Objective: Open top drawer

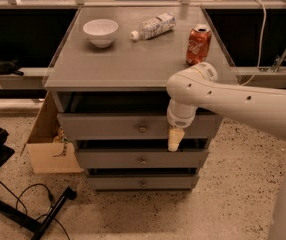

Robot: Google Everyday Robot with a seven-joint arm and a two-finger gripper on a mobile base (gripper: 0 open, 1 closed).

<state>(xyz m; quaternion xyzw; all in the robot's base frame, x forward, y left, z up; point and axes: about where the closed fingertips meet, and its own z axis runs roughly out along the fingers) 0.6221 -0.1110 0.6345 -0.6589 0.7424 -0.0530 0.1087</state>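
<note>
The top drawer (108, 127) is the widest grey front of the three, just under the cabinet's top, with a small round metal knob (143, 129) at its centre. A dark gap shows between its upper edge and the top. My gripper (175, 139), cream-coloured at the end of the white arm (218, 95), hangs pointing down in front of the drawer's right half. It is a short way right of the knob and apart from it. It holds nothing that I can see.
On the cabinet top (133, 59) stand a white bowl (100, 31), a lying plastic bottle (153, 25) and a red can (198, 44). Two narrower drawers (108, 159) sit below. A cardboard box (48, 144) is at the left, with a black stand and cable (38, 209) on the floor.
</note>
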